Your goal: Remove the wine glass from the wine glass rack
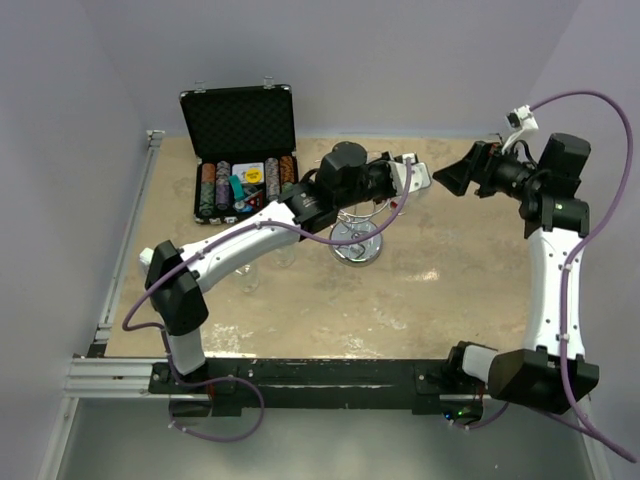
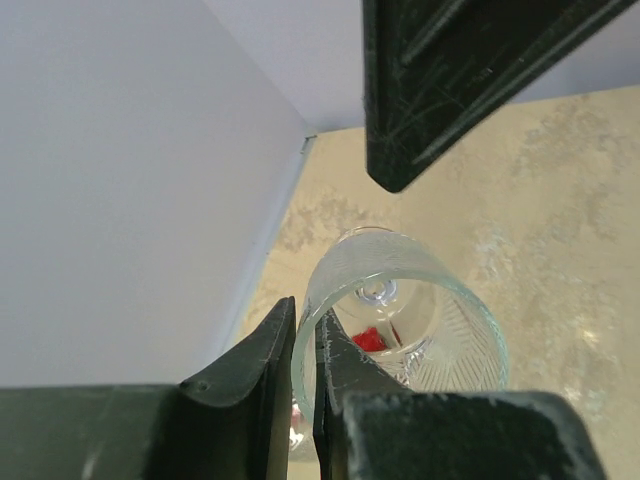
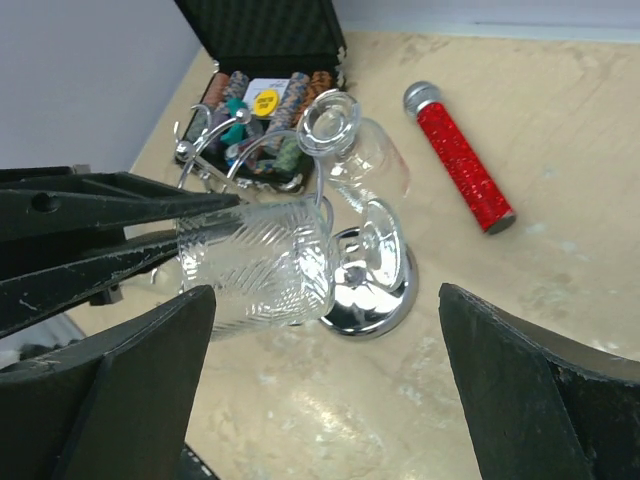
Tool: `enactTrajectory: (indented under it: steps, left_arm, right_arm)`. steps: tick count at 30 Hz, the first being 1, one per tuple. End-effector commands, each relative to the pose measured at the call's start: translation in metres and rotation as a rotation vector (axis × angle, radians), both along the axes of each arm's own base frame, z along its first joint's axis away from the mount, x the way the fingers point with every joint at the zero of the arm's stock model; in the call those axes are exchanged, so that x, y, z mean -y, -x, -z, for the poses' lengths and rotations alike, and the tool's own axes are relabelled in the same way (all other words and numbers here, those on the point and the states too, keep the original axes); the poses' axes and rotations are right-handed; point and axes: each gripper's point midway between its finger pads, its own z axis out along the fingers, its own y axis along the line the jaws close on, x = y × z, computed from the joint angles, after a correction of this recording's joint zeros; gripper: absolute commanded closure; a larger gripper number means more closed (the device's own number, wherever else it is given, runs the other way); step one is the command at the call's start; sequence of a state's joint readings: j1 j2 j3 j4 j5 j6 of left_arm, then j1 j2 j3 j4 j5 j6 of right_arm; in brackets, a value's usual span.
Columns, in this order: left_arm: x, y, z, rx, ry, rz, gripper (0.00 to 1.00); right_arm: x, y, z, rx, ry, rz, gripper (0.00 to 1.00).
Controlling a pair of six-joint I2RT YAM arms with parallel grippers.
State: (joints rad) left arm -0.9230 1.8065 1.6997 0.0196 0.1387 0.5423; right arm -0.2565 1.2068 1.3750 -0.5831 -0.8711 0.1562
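The left tool (image 3: 212,225) is closed on the rim of the glass (image 3: 260,265). In the left wrist view one finger (image 2: 250,370) sits outside the wall and the other inside, with the thin rim pinched between them. The ribbed glass is held on its side at centre left of the right wrist frame, mouth toward the tool and stem pointing at the rack (image 3: 380,300). Its foot end overlaps the rack's post there; I cannot tell whether it touches the wire. A second glass (image 3: 365,160) tilts at the rack's top, foot uppermost. The right tool (image 3: 325,295) is spread wide and grips nothing, its fingers at the bottom corners of its own frame. At the upper left of the top view the case (image 1: 238,120) stands open with its lid upright, rows of chips (image 1: 245,185) packed in its tray. A red glitter tube (image 3: 460,155) with a silver cap lies on the bench (image 3: 520,330), at the upper right of the right wrist frame.
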Motion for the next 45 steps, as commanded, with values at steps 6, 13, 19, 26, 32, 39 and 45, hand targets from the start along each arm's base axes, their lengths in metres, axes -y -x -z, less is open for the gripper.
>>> enactTrajectory:
  steps: [6, 13, 19, 26, 32, 39, 45]
  left_arm:
    - [-0.016, 0.048, -0.037, 0.012, -0.024, 0.204, 1.0]
    - [-0.024, 0.087, -0.014, -0.05, -0.176, 0.449, 1.0]
    - [-0.043, 0.118, 0.03, -0.163, -0.388, 0.649, 1.0]
    - [-0.097, 0.121, 0.076, -0.247, -0.591, 0.637, 1.0]
    - [-0.15, 0.123, 0.114, -0.254, -0.751, 0.587, 1.0]
    - [-0.196, 0.135, 0.145, -0.354, -0.802, 0.511, 1.0]
    - [-0.223, 0.146, 0.171, -0.406, -0.834, 0.461, 1.0]
  right_arm:
    - [0.006, 0.007, -0.069, 0.293, 0.058, 0.081, 0.01]
    - [0.026, -0.012, -0.058, 0.261, 0.095, 0.181, 0.01]
    - [0.025, -0.015, -0.049, 0.266, 0.095, 0.177, 0.01]
    - [0.028, -0.019, -0.039, 0.24, 0.087, 0.185, 0.01]
    - [0.028, -0.02, -0.034, 0.236, 0.073, 0.192, 0.01]
    - [0.026, -0.021, -0.024, 0.219, 0.063, 0.182, 0.02]
    - [0.027, -0.024, -0.015, 0.205, 0.068, 0.179, 0.01]
